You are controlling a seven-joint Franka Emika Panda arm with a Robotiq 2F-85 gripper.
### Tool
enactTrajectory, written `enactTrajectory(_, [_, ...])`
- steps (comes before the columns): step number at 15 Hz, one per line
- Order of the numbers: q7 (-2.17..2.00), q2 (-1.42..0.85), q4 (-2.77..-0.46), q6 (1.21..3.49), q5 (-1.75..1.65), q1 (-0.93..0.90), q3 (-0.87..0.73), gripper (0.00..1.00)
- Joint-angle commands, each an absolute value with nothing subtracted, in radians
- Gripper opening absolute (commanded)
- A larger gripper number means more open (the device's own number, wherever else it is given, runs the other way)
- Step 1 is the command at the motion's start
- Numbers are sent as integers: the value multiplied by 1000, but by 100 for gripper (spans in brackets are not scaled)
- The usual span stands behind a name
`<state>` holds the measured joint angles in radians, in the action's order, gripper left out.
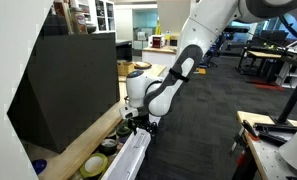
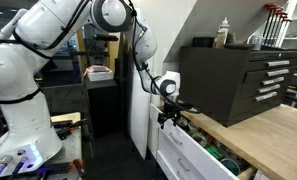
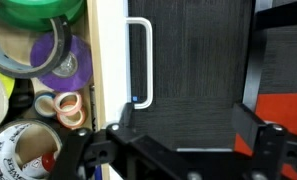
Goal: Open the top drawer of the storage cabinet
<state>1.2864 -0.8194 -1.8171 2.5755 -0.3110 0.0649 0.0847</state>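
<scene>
The jaws stand apart with nothing between them; through the gap the wrist view shows only dark floor. The finger nearer the drawer (image 3: pixel 121 128) sits just short of the handle (image 3: pixel 149 60), which lies ahead of the jaws and off toward that finger rather than centred in the gap. Closing here would most likely pinch air, or let one pad clip the end of the bar and skid off.

Just beyond the handle on that side is the white drawer front (image 3: pixel 110 60). The top drawer (image 2: pixel 193 150) looks well out from the cabinet, below the jaws in both exterior views, so little travel is probably left. A hard pull could run it to its stop and jolt the cabinet, or yank the grip loose.

Farther out past the front, tape rolls (image 3: pixel 63 105) lie loose inside the drawer. A descent that drifts that way could put a finger on the front's top edge or among the rolls.

Farthest out, the bench (image 2: pixel 263 125) with its black tool chest (image 2: pixel 233 80) is beside the wrist; any swing toward it risks a knock on the bench edge.
</scene>
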Motion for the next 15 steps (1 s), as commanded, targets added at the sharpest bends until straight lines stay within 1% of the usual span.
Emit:
enactTrajectory(1, [1299, -784, -1849, 2604, -346, 54, 75, 100])
enactTrajectory(6, [1290, -669, -1888, 2507, -307, 63, 105, 100])
enactTrajectory(11, [1301, -735, -1806, 2452, -301, 65, 93, 100])
enactTrajectory(15, [1303, -798, -1761, 2474, -314, 62, 80, 100])
